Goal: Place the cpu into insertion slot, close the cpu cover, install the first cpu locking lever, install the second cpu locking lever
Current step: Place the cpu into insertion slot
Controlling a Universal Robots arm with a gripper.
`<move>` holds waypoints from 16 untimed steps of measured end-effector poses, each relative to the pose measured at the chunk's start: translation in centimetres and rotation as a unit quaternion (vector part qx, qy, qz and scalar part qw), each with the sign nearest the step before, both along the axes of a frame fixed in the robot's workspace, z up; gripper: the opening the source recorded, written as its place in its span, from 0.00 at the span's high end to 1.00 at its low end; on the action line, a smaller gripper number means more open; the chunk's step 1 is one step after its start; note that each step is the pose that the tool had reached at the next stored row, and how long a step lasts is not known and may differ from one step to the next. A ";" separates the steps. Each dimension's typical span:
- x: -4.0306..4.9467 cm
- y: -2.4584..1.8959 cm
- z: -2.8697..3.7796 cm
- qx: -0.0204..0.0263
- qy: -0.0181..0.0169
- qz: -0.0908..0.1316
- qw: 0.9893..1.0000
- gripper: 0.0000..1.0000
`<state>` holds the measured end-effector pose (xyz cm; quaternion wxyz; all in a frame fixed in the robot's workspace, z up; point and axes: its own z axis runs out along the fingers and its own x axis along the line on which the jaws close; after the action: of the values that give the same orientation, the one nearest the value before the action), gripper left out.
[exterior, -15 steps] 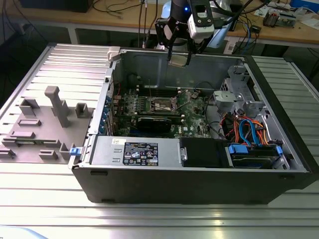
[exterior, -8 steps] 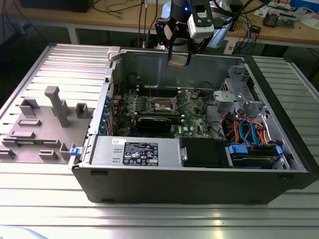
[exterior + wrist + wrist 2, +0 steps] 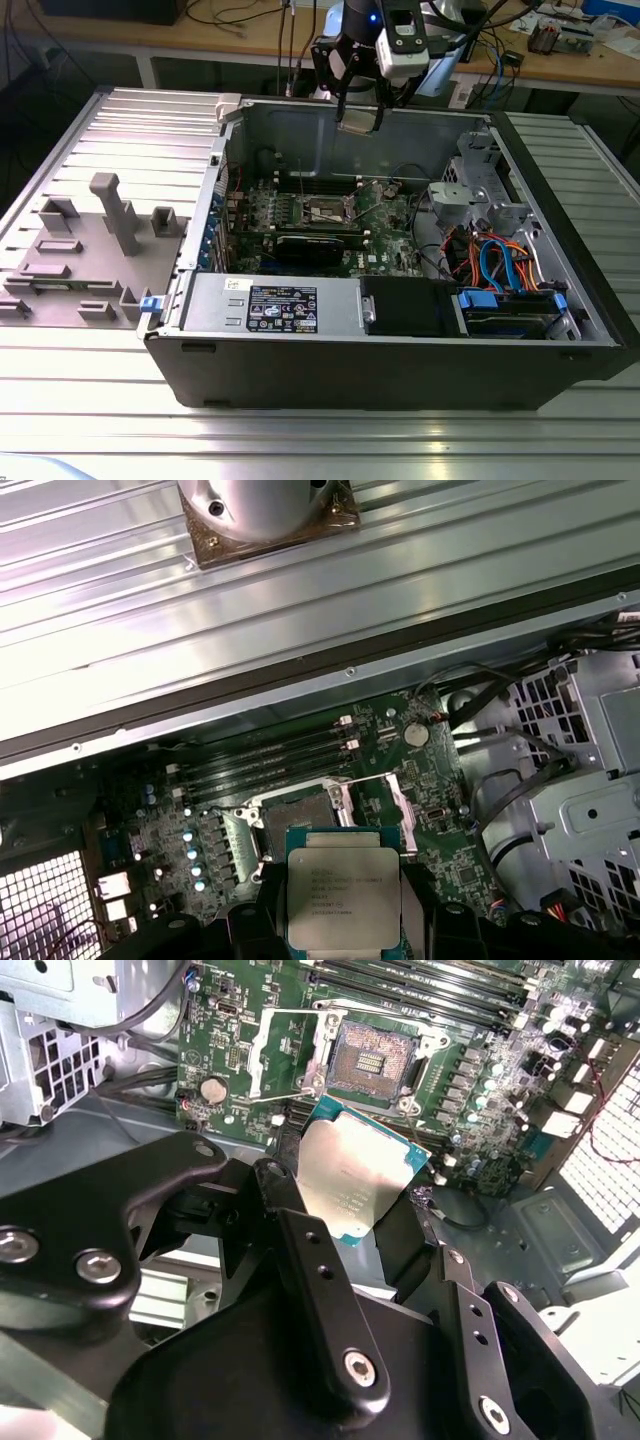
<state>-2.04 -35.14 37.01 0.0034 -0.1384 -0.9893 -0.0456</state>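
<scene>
My gripper (image 3: 360, 108) hangs over the back wall of the open computer case, shut on the cpu (image 3: 360, 121). In both wrist views the cpu (image 3: 350, 1180) (image 3: 343, 895) is a flat silver square with a green edge, clamped between the black fingers (image 3: 300, 1230). It is held well above the green motherboard (image 3: 385, 215). The insertion slot (image 3: 370, 1060) (image 3: 290, 825) (image 3: 322, 208) lies open below, its dark contact field bare. The cpu cover (image 3: 285, 1052) is a silver frame swung up beside the socket.
Long black memory slots (image 3: 320, 183) run behind the socket and a black graphics card (image 3: 318, 245) lies in front of it. A silver drive cage (image 3: 480, 190) and coloured cables (image 3: 500, 265) fill the case's right. A grey fixture plate (image 3: 90, 250) sits at the exterior view's left.
</scene>
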 end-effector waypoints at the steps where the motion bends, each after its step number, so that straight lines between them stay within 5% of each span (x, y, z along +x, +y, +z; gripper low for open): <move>1: 0.00 0.00 0.00 0.000 0.000 -0.004 1.000 0.46; 16: 0.00 0.00 -0.01 0.000 0.000 -0.062 0.998 0.46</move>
<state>-2.05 -35.14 37.00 0.0005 -0.1998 -0.9788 -0.0457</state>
